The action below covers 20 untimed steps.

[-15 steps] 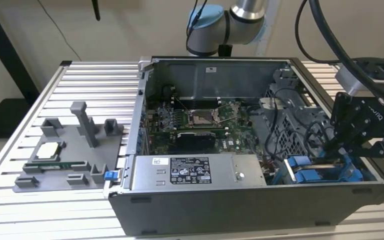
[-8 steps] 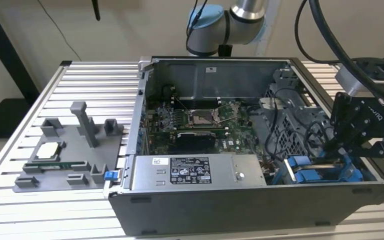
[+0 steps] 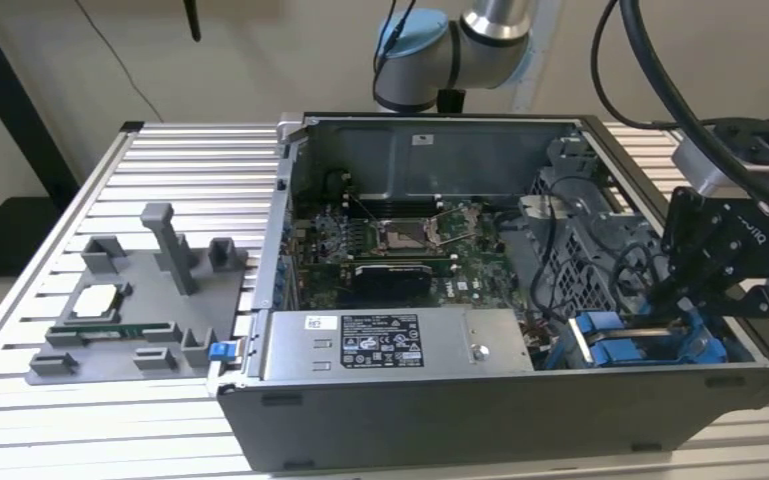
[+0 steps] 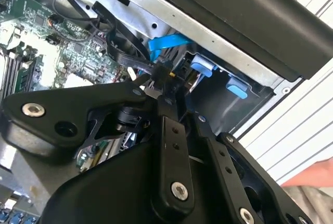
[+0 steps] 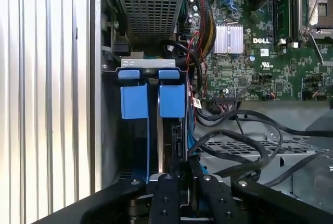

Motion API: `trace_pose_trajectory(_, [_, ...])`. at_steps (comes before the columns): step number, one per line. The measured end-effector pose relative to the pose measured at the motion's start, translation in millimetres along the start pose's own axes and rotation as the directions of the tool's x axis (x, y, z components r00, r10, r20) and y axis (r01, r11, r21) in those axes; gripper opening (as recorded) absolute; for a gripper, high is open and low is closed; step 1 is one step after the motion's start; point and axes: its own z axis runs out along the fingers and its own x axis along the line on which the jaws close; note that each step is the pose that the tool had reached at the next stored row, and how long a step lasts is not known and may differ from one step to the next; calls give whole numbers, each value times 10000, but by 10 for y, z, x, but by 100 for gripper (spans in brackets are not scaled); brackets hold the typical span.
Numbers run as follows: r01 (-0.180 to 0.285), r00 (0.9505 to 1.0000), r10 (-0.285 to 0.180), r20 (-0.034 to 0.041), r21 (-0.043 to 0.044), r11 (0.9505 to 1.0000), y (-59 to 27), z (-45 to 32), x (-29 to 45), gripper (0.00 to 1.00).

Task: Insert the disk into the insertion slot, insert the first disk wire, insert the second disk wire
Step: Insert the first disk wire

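the slatted aluminium table is carrying everything. the open computer case is sitting mid-frame in the exterior view, with the arm hanging in from 12 o'clock. inside, the power supply is lying at 6 o'clock with a black-and-white printed sticker, too fine for me to make out. the motherboard is sitting in the centre. out at 9 o'clock a grey fixture is holding a processor chip and a memory stick.

the gripper, white lettering on its body, is working at 4 o'clock of the case. the first wrist view is looking straight into the insertion slot, where the disk is already sitting in its blue carrier. in the second wrist view the fingers are pinching together on the plug of a black disk wire, just beside the slot.
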Motion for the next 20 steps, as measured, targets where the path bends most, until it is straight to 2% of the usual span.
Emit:
trace_pose_trajectory(4, [0,10000,0,0,1,10000,-3,17,0,0])
trace_pose_trajectory(5, [0,10000,0,4,1,10000,-3,20,1,100])
trace_pose_trajectory(14, [0,10000,0,5,-1,10000,-1,-9,-1,100])
trace_pose_trajectory(20, [-1,10000,1,4,-1,10000,10,-120,-9,100])
